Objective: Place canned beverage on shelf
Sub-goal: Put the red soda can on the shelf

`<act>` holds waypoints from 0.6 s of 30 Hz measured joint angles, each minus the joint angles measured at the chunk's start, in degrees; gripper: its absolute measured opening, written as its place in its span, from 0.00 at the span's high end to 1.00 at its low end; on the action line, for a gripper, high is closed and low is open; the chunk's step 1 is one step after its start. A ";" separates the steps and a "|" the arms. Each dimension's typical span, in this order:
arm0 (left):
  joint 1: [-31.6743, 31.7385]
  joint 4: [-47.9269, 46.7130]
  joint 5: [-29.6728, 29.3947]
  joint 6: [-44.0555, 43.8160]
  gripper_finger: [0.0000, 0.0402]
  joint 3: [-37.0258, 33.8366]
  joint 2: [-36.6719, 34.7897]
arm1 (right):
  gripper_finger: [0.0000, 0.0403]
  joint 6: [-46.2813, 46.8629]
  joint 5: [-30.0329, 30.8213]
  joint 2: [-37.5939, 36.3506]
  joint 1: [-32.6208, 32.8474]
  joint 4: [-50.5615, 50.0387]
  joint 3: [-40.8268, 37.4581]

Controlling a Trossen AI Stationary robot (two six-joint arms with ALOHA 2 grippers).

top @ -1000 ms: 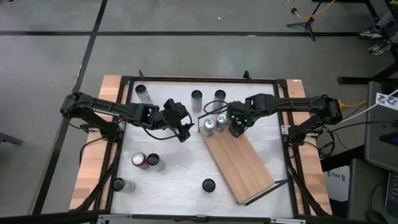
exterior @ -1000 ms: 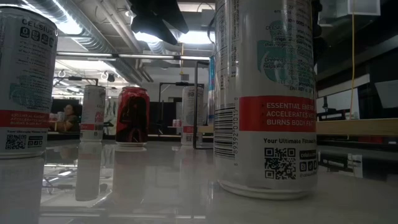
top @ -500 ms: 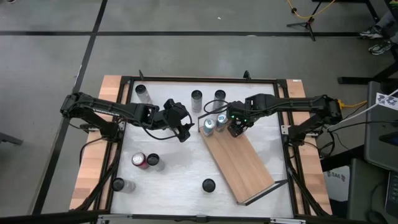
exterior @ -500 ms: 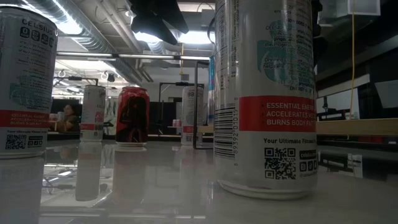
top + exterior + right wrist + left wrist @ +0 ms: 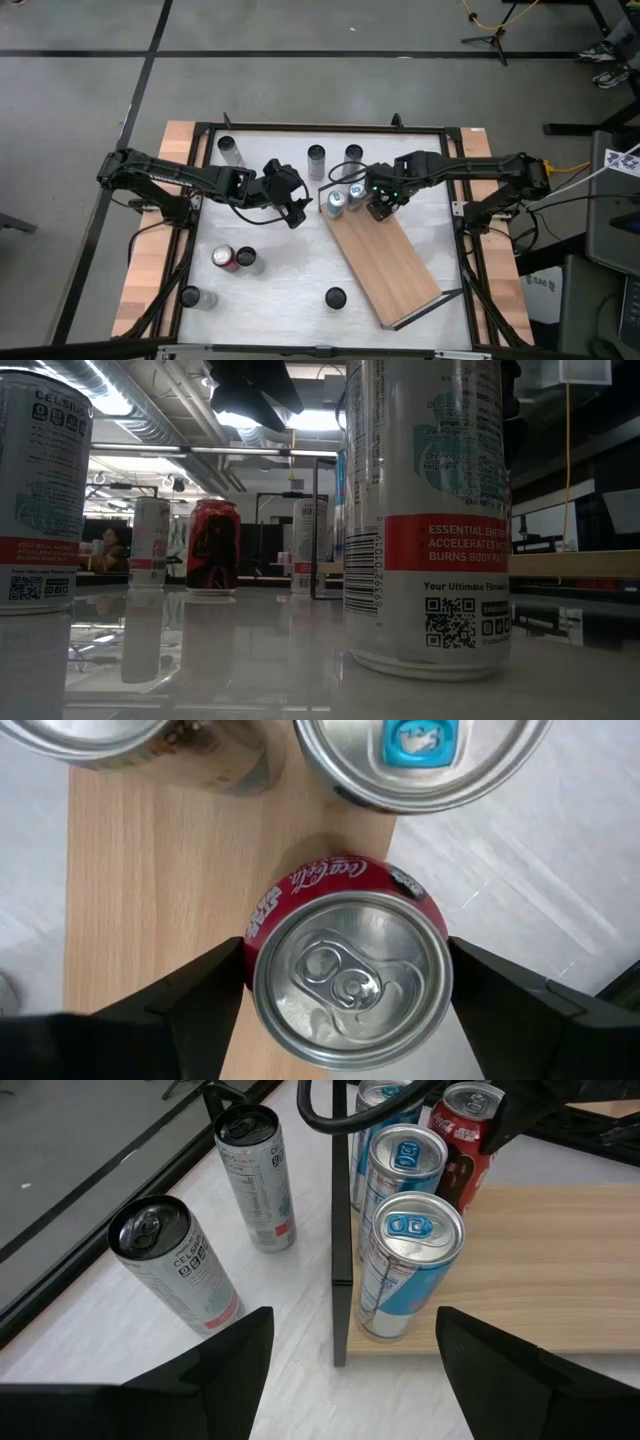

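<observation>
The shelf (image 5: 385,260) is a light-wood board lying aslant on the white table, with a black wire rail (image 5: 335,1230) at its far end. A red canned beverage (image 5: 348,975) stands upright on the board beside blue-tabbed cans (image 5: 410,1260). My right gripper (image 5: 380,207) points straight down over the red can (image 5: 465,1130), open, with one finger close on each side of it. My left gripper (image 5: 350,1380) hovers open above the table, left of the shelf's far end, with nothing between its fingers. My right gripper's fingers (image 5: 200,1005) flank the red can's side wall (image 5: 300,880) from above. No gap shows, and I cannot tell whether they touch it. The can stands upright with its base on the shelf board.
Silver cans stand on the table along the far edge (image 5: 229,150) (image 5: 316,160) (image 5: 353,155). A red can (image 5: 224,257) and a silver one (image 5: 247,260) stand at the near left. Single cans stand near the front edge (image 5: 191,296) (image 5: 335,297). The shelf's near half is bare wood.
</observation>
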 joint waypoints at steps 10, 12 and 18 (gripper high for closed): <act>0.02 0.02 -0.02 0.00 0.32 0.00 0.00 | 0.21 0.00 1.00 0.00 0.00 -0.12 0.73; 0.02 0.00 -0.01 0.00 0.32 0.00 0.00 | 0.22 -0.02 1.82 0.00 0.00 -0.16 0.73; 0.02 0.00 -0.02 0.00 0.32 0.00 0.00 | 0.21 -0.01 1.22 0.02 0.00 0.00 0.77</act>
